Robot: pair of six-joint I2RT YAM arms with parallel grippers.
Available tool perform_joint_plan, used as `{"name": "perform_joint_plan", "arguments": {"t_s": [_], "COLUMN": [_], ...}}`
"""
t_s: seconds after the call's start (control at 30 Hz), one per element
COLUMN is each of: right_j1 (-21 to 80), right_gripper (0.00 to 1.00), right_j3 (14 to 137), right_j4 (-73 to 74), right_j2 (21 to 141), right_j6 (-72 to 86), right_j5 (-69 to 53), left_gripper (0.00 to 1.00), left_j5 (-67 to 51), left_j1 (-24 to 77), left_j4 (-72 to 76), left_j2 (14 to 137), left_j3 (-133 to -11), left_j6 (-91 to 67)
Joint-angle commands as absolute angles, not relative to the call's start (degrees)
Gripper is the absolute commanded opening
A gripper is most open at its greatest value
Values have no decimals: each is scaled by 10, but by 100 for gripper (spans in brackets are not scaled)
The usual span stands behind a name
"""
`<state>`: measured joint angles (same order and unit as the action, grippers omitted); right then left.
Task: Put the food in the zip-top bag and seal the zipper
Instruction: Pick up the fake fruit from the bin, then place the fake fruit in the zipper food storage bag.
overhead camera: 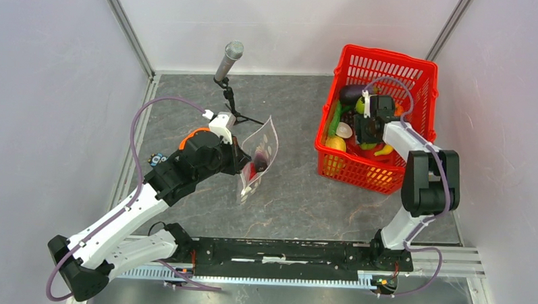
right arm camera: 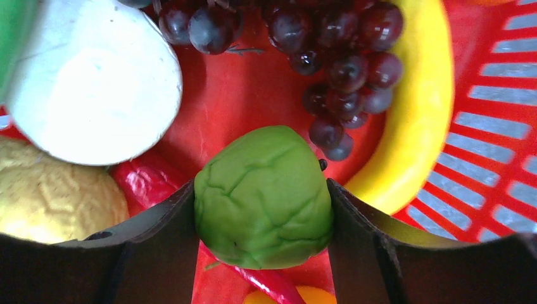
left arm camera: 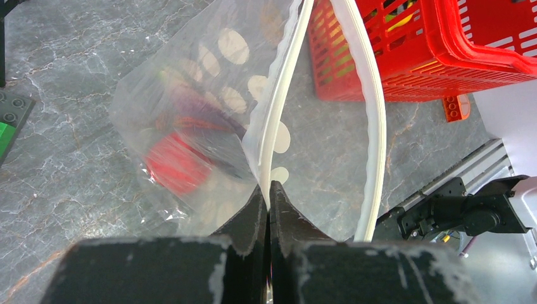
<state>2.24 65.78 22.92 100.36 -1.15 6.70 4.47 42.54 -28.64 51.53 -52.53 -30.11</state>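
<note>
The zip-top bag [overhead camera: 264,152] stands tilted on the table, its mouth held open. My left gripper [overhead camera: 243,162] is shut on one side of the zipper [left arm camera: 273,120], pinching the white strip at my fingertips [left arm camera: 269,192]; the other strip [left arm camera: 377,126] curves away to the right. A red piece [left arm camera: 172,168] and something dark purple lie inside the bag [left arm camera: 190,95]. My right gripper [overhead camera: 370,128] is down in the red basket [overhead camera: 386,58], shut on a green round fruit [right arm camera: 263,196] with both fingers against its sides. Below it lie a dark grape bunch [right arm camera: 342,57], a yellow lemon [right arm camera: 50,190] and red pieces [right arm camera: 145,183].
A microphone on a small stand [overhead camera: 229,59] is behind the bag. The basket also holds a white round piece [right arm camera: 95,82], a yellow banana [right arm camera: 424,107] and a dark aubergine [overhead camera: 353,94]. An orange brick [left arm camera: 456,107] lies by the basket. Rail at the near edge [overhead camera: 283,254].
</note>
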Motion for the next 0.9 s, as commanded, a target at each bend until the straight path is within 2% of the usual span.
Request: {"name": "perform_joint_plan", "arguments": {"t_s": [0.0,0.23,0.47,0.63,0.87], "right_j1": [21,21,24,69,197], "right_gripper": [45,41,42,41,41], "right_j3": [635,604,552,541,586], "right_j4": [182,150,6,-65,20], "right_j2": [896,755,639,618,638], "right_j6": [-4,22,98,113,5], "right_j5": [79,10,-257,-389,-417], "left_gripper": [2,2,2,2,2], "left_j5": [54,50,42,44,43], "left_j1": [424,423,423,423,423], "left_j4": [-275,-272,-265,-272,-269], "left_j2": [509,523,540,552,566], "left_j3": [-535,-543,-553,-553,-553], "left_j6": [-277,-275,-275,-277,-301]}}
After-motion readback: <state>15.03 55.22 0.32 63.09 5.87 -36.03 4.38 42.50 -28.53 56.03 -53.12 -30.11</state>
